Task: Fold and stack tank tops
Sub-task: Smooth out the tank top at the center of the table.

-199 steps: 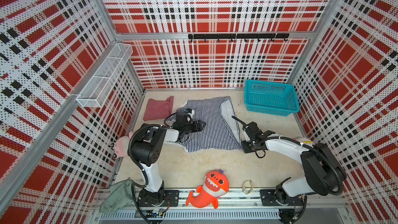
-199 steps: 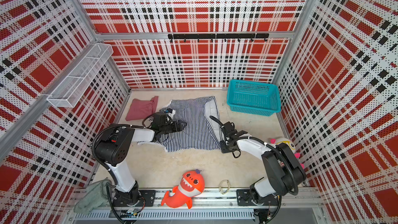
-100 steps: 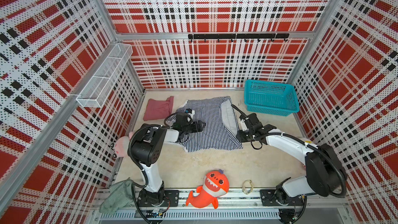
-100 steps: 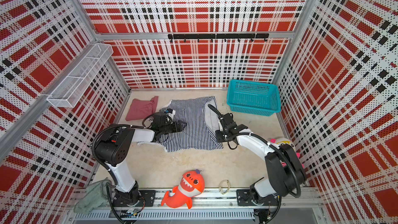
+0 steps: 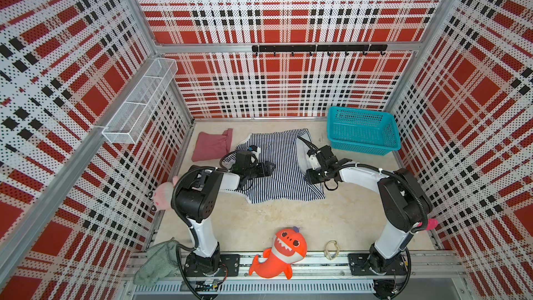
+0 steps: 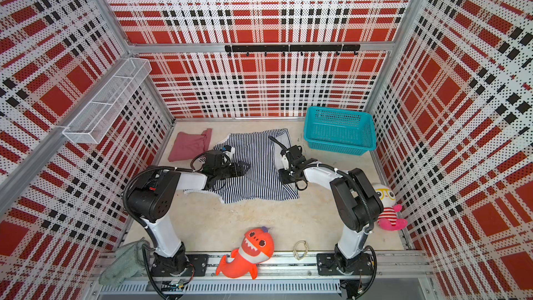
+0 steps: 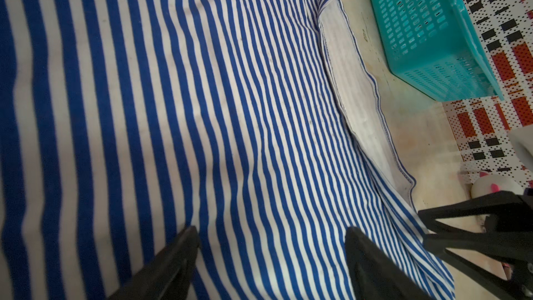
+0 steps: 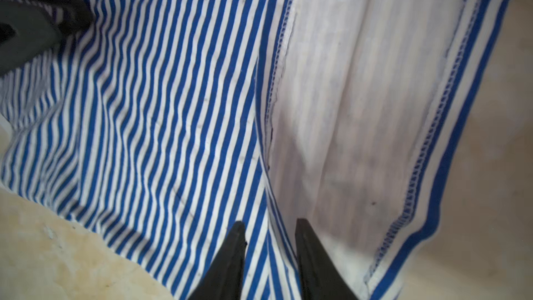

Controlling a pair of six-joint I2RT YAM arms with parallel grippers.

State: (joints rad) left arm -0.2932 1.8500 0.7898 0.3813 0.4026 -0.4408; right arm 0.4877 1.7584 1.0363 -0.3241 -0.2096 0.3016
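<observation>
- Hanging wide open over the striped top, the left gripper is probably there to pin it.
- Meanwhile the right gripper is narrowed, flipped edge dead ahead, nothing pinched.

Striped tank top lies spread mid-table with its right edge turned over pale, left gripper low over it, right gripper at that edge, maroon tank top just beside, teal basket rear right.

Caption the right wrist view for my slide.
Right gripper, tips narrowly apart, straddling the striped tank top at the edge where its side is folded over, pale inside up.
</observation>
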